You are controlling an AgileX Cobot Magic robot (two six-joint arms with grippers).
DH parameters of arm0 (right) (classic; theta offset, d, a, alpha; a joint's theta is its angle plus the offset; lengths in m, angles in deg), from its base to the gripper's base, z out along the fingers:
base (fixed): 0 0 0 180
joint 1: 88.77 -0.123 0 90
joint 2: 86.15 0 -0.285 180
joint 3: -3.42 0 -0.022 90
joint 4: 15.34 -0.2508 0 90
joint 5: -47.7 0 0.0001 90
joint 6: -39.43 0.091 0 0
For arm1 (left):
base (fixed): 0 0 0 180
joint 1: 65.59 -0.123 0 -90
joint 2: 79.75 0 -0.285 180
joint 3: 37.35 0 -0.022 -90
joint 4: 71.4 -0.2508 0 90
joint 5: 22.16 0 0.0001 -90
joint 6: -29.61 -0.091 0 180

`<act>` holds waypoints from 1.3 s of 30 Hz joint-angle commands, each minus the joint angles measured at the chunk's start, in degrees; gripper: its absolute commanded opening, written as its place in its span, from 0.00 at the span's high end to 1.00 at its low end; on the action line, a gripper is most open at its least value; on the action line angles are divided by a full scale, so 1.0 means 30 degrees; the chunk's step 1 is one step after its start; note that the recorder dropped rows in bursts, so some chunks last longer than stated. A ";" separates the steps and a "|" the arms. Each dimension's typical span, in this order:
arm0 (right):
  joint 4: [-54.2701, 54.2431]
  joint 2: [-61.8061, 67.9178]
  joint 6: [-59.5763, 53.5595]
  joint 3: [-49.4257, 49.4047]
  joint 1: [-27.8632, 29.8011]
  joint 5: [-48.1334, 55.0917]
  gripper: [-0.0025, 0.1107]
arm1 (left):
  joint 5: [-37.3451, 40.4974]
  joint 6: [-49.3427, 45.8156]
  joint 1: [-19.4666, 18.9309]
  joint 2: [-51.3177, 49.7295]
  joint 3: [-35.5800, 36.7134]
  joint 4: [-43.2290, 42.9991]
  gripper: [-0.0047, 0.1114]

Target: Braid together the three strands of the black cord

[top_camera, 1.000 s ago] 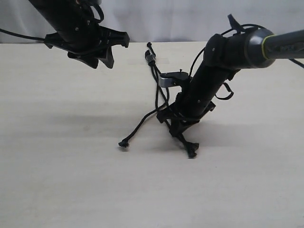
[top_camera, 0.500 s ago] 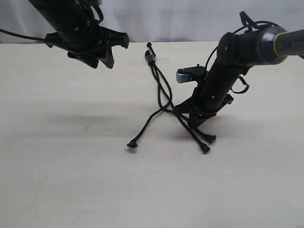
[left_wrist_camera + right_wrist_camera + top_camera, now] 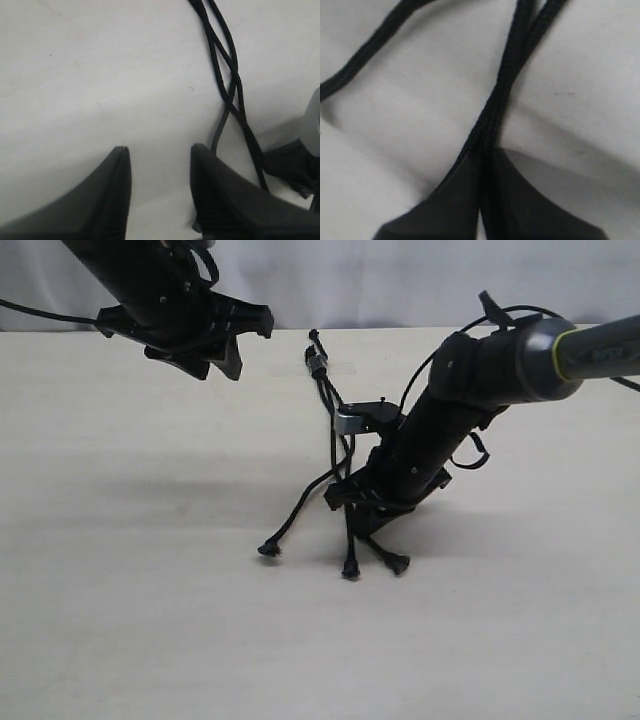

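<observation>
The jaws of my right gripper [image 3: 483, 167] are pressed together on the cord. Two strands run side by side into the seam, though I cannot tell whether both are pinched or only one. My left gripper [image 3: 159, 165] hangs with its jaws parted and nothing between them, raised over the table [image 3: 140, 600] well apart from the work. The black cord [image 3: 318, 362] lies with its bound end toward the back of the table. From there the three strands [image 3: 300, 508] trail forward, crossing a couple of times before their frayed ends fan out by the right gripper. I judge I am mid-crossing, with the braid barely begun. Next I must lay this strand down clear of its neighbour, let go cleanly, then take the opposite outer strand without dragging the crossings loose.
</observation>
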 commanded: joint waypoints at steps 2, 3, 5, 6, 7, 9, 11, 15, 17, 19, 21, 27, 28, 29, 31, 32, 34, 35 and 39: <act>0.0637 0.0835 0.0093 -0.0586 -0.0245 -0.0342 0.94 | -0.0083 -0.0049 0.0033 -0.0545 0.0208 0.0068 0.64; 0.0637 0.0835 0.0134 -0.0586 -0.0245 -0.0248 0.94 | -0.0195 -0.0049 0.0033 -0.0732 0.0392 0.0188 0.64; 0.0637 0.0835 0.0348 -0.0586 -0.0245 -0.0245 0.94 | -0.0516 -0.0176 0.0203 -0.1208 0.1011 0.0334 0.64; 0.0637 0.0835 0.0465 -0.0586 -0.0209 -0.0245 0.94 | -0.0755 -0.0363 0.0340 -0.1456 0.1364 0.0367 0.64; 0.0637 0.0835 0.0652 -0.0586 -0.0207 -0.0245 0.94 | -0.0933 -0.0517 0.0464 -0.1599 0.1652 0.0422 0.64; 0.0673 0.0835 0.0817 -0.0586 -0.0179 -0.0245 0.94 | -0.1306 -0.0596 0.0749 -0.1944 0.2307 0.0520 0.64; 0.0709 0.0835 0.1317 -0.0586 -0.0056 -0.0245 0.94 | -0.1616 -0.0679 0.0947 -0.2204 0.2780 0.0598 0.64; 0.0199 0.0632 0.1631 -0.0586 0.0530 -0.0245 0.89 | -0.1914 -0.0679 0.1132 -0.2420 0.3157 0.0726 0.64; 0.0199 0.0105 0.1671 -0.0586 0.1046 -0.0245 0.79 | -0.2059 -0.0856 0.1132 -0.2414 0.3157 0.1054 0.64; 0.0199 -0.0691 0.1755 -0.0586 0.1652 -0.0245 0.72 | -0.2059 -0.0960 0.1132 -0.2630 0.3186 0.1558 0.63; 0.0199 -0.1677 0.1791 -0.0586 0.2380 -0.0162 0.71 | -0.1816 -0.0960 0.1195 -0.3129 0.3186 0.1558 0.63; 0.0356 -0.2750 0.2155 -0.0777 0.3404 0.0268 0.72 | -0.2763 -0.0960 0.3009 -0.4602 0.3244 0.1550 0.65; 0.0356 -0.2693 0.2118 -0.1140 0.3310 0.0118 0.76 | -0.2763 -0.0911 0.3178 -0.4820 0.3244 0.1550 0.69; 0.0270 -0.2562 0.2083 -0.1618 0.3104 -0.0293 0.84 | -0.2729 -0.0890 0.3364 -0.5063 0.3244 0.1589 0.76; 0.0310 -0.2428 0.1946 -0.2306 0.2895 -0.0888 0.94 | -0.2729 -0.0890 0.3470 -0.5152 0.3244 0.1916 0.90; 0.0268 -0.2428 0.1946 -0.2487 0.2855 -0.1179 0.94 | -0.2729 -0.0890 0.3496 -0.5152 0.3244 0.2125 0.93; 0.0208 -0.2428 0.2116 -0.2880 0.2590 -0.1514 0.94 | -0.2767 -0.0890 0.3588 -0.5152 0.3244 0.2483 0.96; 0.0125 -0.2428 0.2116 -0.3014 0.2388 -0.1569 0.94 | -0.2767 -0.0890 0.3678 -0.5152 0.3244 0.2740 0.96; -0.0425 -0.2428 0.2080 -0.3583 0.1785 -0.1942 0.94 | -0.3070 -0.0890 0.4195 -0.5152 0.3244 0.3640 0.96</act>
